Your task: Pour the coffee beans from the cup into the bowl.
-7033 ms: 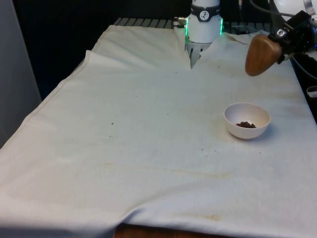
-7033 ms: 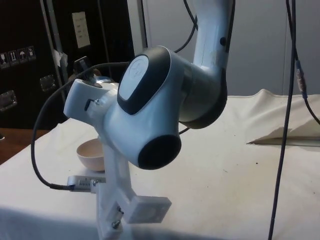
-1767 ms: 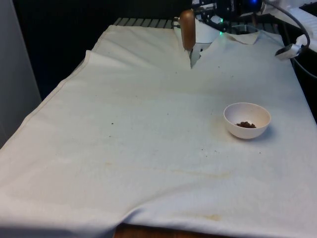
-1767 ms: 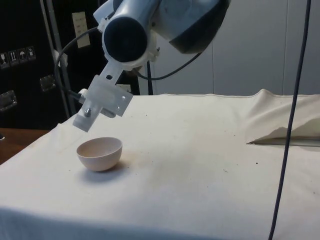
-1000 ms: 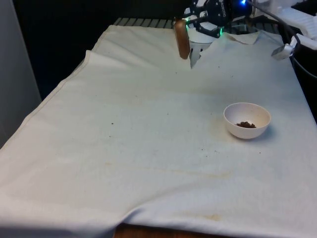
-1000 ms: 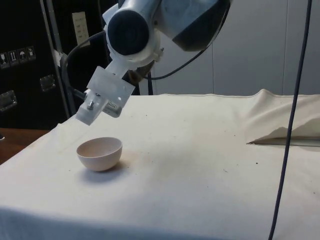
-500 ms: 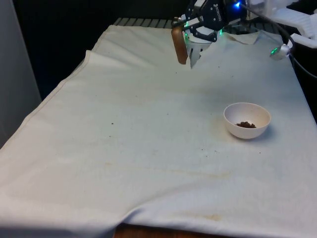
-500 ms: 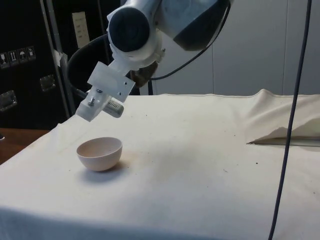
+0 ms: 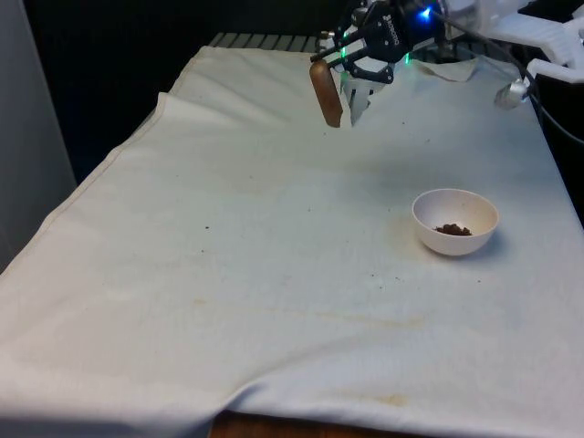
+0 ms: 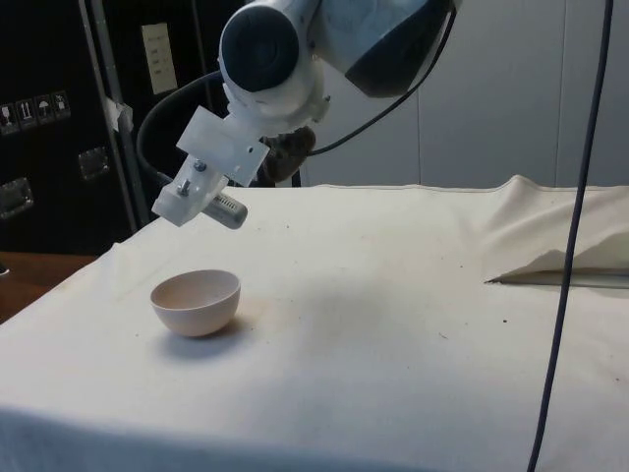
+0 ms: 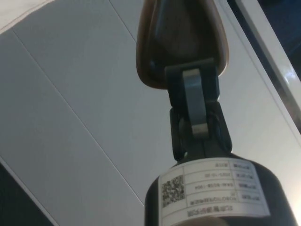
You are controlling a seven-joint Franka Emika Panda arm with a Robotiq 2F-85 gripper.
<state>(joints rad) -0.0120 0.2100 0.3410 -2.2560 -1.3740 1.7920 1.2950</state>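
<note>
A brown wooden cup [image 9: 326,93] hangs in the air near the table's far end, tilted with its length pointing down. My gripper [image 9: 345,64] is shut on its rim. In the wrist view a finger [image 11: 197,101] clamps the cup [image 11: 181,37] at its edge, with a pale wall behind. A white bowl [image 9: 454,220] stands on the cloth at the front view's right, well apart from the cup, with a small heap of coffee beans [image 9: 453,229] inside. In the side view the bowl [image 10: 196,301] sits below the arm, and the cup [image 10: 295,147] shows as a dark shape behind the wrist.
A white cloth [image 9: 274,255] covers the table, with a few dark specks [image 9: 207,227] scattered on it. A fold in the cloth [image 10: 550,265] rises at the side view's right. A black cable [image 10: 570,236] hangs down there too.
From above the bowl the arm carried the cup across to the far middle of the table. Over the last second the cup drifted to the front view's left and sank slightly.
</note>
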